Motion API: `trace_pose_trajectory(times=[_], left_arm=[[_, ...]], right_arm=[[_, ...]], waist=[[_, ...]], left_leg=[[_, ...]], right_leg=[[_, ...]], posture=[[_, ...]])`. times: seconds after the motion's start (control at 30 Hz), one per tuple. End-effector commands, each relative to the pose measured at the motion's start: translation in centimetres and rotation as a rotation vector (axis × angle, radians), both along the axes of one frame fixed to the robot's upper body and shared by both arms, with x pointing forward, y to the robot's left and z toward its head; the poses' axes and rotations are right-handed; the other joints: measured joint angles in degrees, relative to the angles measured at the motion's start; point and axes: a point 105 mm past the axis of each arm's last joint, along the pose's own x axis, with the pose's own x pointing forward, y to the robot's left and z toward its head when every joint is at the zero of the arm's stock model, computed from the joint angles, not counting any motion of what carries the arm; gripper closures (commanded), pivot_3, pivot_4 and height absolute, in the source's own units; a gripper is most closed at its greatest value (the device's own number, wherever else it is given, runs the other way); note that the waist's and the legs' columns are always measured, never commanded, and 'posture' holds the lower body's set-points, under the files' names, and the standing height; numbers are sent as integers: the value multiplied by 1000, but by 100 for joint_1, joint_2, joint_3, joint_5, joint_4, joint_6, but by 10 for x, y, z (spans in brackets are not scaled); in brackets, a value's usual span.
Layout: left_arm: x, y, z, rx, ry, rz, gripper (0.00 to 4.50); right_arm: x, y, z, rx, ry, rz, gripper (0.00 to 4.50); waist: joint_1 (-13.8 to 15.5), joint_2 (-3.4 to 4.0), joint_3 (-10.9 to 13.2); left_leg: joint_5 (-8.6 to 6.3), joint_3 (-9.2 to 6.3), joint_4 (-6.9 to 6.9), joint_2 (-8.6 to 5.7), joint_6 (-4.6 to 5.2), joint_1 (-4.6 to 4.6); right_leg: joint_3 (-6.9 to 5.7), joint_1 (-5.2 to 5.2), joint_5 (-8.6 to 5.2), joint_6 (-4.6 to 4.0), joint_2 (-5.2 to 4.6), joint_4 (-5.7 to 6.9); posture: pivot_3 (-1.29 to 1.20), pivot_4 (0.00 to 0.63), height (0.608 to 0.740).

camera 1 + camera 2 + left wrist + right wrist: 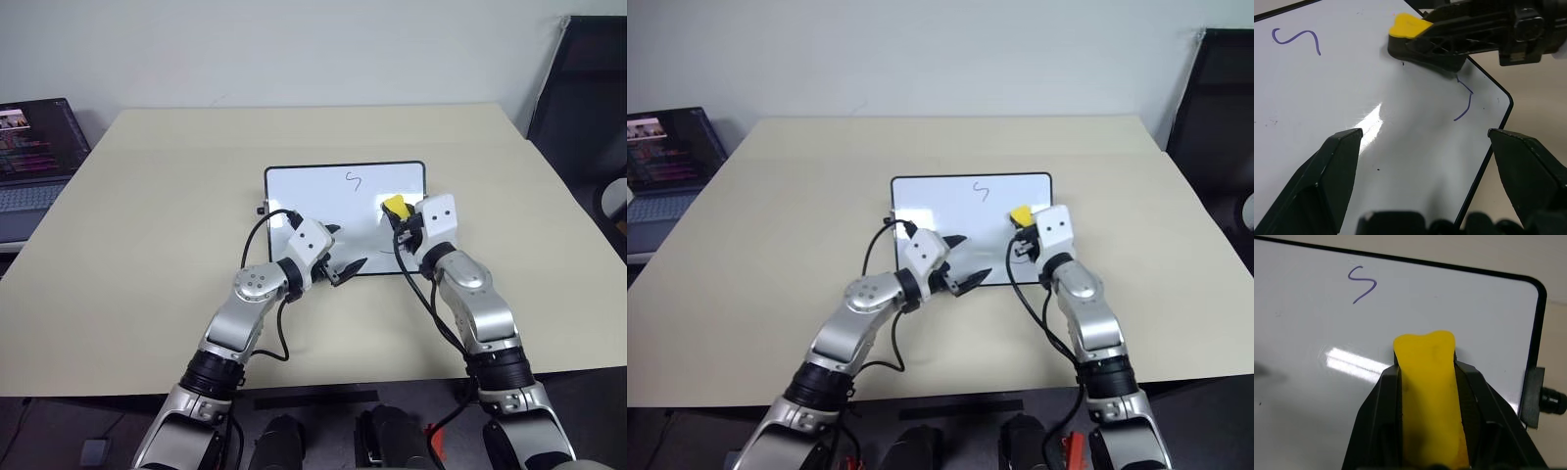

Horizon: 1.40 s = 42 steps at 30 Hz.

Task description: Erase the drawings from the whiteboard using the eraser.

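The right tool [398, 217] clamps the eraser [1429, 396] over the board's [294, 181] right edge. One squiggle [1465, 100] lies just nearside of it, another [354, 180] at the far edge. The left tool [960, 262], open, hovers at the near edge.

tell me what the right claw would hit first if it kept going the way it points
Probably just bare whiteboard ahead of the eraser the right claw holds; depth is unclear.
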Motion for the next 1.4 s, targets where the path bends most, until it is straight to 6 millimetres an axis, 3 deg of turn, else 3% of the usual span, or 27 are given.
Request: trace_pose_trajectory(times=[0.03, 0.43, 0.97, 1.4], left_arm=[[1, 2, 14, -23, -51, 9, 0], [3, 3, 12, -22, -46, 12, 0], [7, 8, 14, -30, -54, 37, 0], [5, 12, 14, -33, -53, 54, 0]], right_arm=[[-7, -3, -12, -19, 42, -3, 3371], [-16, -19, -18, -34, 69, -35, 3371], [16, 23, 7, -101, -38, 25, 3371], [0, -4, -15, -205, 27, -28, 3371]], waist=[[0, 0, 0], [4, 0, 0], [-51, -2, 1], [-8, -3, 0]], left_leg=[[0, 3, 0, -1, 0, 1], [0, 24, 0, -5, 0, 8], [0, 63, -2, 1, 0, 23], [-1, 64, -2, 1, 0, 21]], right_leg=[[5, 0, 0, 0, 0, 0], [39, 1, 2, 5, 4, -4], [64, 0, 11, 20, 17, -3], [66, 0, 13, 22, 17, -10]], posture=[[0, 150, 740], [0, 150, 740], [0, 150, 740], [0, 150, 740]])
